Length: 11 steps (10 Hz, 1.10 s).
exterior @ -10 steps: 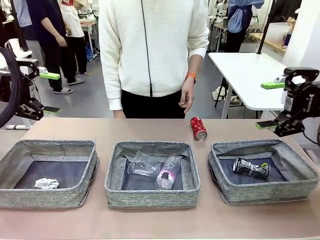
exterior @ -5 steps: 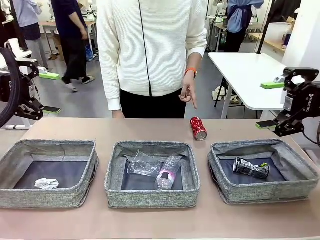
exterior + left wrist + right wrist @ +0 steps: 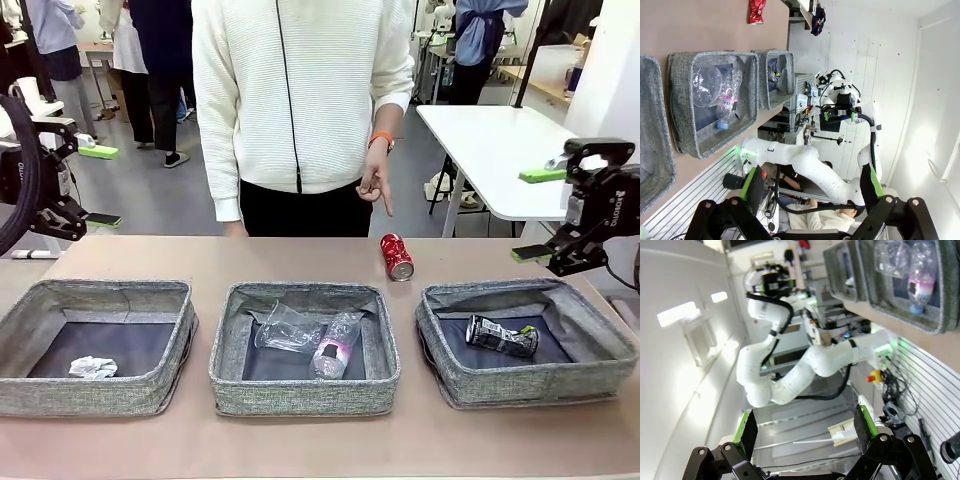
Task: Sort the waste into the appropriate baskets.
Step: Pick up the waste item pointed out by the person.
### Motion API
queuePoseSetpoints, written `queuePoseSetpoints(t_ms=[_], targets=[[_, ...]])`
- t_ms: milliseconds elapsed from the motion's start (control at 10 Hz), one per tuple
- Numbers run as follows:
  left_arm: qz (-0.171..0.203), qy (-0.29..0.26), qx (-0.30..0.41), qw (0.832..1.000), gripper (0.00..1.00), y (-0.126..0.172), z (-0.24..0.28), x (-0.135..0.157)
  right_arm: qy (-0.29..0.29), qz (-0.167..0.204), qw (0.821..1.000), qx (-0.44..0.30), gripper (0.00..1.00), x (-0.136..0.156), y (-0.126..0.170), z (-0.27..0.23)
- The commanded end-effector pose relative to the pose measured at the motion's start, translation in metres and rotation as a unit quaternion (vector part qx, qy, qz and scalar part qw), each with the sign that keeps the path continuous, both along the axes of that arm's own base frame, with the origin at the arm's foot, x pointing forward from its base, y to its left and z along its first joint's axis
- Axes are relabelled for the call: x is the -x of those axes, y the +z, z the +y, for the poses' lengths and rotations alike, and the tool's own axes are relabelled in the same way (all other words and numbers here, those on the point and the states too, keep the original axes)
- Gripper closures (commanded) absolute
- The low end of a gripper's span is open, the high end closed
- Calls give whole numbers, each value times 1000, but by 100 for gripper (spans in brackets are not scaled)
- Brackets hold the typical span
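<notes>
Right gripper is up in the air, jaws apart, empty; red can waits on counter, down-left.

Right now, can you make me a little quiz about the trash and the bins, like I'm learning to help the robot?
1. True or false: the red can already lies in a bin.
2. Which bin holds the paper ball? A) left bin B) middle bin C) right bin
3. Fill in: the bottle shares the middle bin with the ____.

Key
1. False. It lies on the table, behind the bins, in front of the person's hand.
2. A.
3. Cup. The crushed can has the right bin to itself.
</notes>
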<state>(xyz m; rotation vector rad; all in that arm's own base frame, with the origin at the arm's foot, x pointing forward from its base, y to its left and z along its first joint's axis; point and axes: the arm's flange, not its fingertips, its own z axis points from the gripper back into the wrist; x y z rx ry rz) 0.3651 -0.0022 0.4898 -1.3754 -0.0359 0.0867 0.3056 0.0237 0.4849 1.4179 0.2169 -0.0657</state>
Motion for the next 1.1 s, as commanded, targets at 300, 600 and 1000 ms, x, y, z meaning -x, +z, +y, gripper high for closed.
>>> queuePoseSetpoints(t_ms=[300,600,1000], targets=[[-11,-1,12,1000,0,1,0,0,-10,-148,810,567,0,-88,-71,131],[-11,-1,12,1000,0,1,0,0,54,-137,920,363,0,-71,-63,142],[-11,-1,12,1000,0,1,0,0,-79,-262,805,526,0,-131,-73,135]])
